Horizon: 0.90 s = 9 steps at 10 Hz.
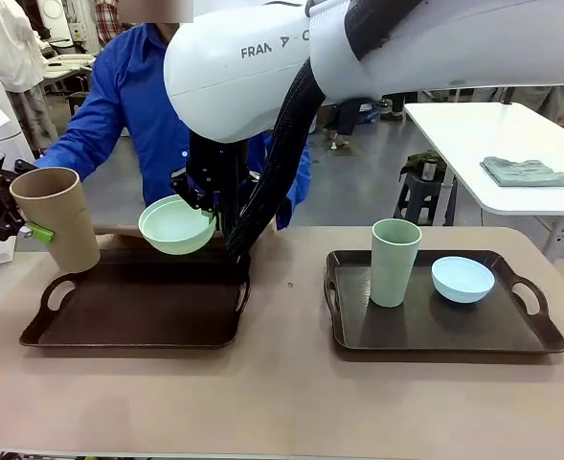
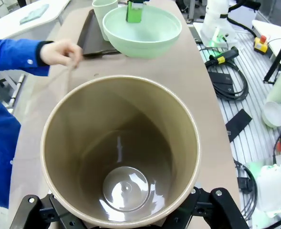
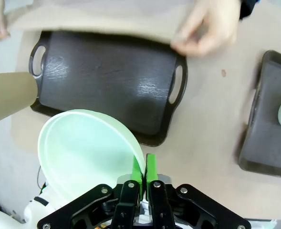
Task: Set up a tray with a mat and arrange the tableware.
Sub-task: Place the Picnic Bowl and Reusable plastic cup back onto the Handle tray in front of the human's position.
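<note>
Waiting seems the step in hand: the person's hands (image 3: pixel 207 26) hold the beige mat (image 3: pixel 92 19) over the far edge of the empty tray (image 1: pixel 138 311), not yet spread across it. L hand (image 1: pixel 28 225), jaws wide around the tan cup (image 1: pixel 56 216), hangs above that tray's left handle; R hand (image 3: pixel 144 169), pads pinched tight on the rim of the mint bowl (image 1: pixel 176 225), hovers over its far edge; sage cup (image 1: pixel 394 261) + blue bowl (image 1: pixel 462 279) sit on a second tray (image 1: pixel 425 331) to its right. Next move, I'd judge, needs the mat flat & the person's hands clear before cup & bowl go down on it, upright, apart.
</note>
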{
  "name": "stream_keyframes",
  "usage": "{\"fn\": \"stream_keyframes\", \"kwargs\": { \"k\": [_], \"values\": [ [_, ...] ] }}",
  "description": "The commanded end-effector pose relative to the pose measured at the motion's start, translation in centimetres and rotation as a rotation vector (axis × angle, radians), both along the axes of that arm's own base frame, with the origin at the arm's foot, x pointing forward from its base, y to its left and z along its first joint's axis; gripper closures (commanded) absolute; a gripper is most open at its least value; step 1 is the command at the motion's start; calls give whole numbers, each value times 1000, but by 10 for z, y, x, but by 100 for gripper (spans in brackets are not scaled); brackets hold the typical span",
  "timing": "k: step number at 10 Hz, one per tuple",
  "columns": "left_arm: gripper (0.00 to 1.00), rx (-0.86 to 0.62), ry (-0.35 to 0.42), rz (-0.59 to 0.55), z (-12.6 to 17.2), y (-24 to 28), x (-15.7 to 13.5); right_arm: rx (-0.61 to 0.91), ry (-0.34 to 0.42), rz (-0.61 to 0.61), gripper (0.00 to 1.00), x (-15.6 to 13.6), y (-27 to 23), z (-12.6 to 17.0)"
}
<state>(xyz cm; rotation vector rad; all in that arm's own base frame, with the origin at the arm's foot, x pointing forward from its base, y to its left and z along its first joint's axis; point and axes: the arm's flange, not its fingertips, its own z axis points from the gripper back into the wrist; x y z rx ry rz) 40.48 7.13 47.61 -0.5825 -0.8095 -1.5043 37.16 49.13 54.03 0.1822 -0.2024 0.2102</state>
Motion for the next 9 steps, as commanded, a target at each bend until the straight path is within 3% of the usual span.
{"fn": "stream_keyframes", "kwargs": {
  "k": [1,9],
  "values": [
    [100,-2,-25,-7,2,0,3,-9,-2,1,100,0,1,-1],
    [100,-2,-25,-7,2,0,3,-9,-2,1,100,0,1,-1]
  ]
}}
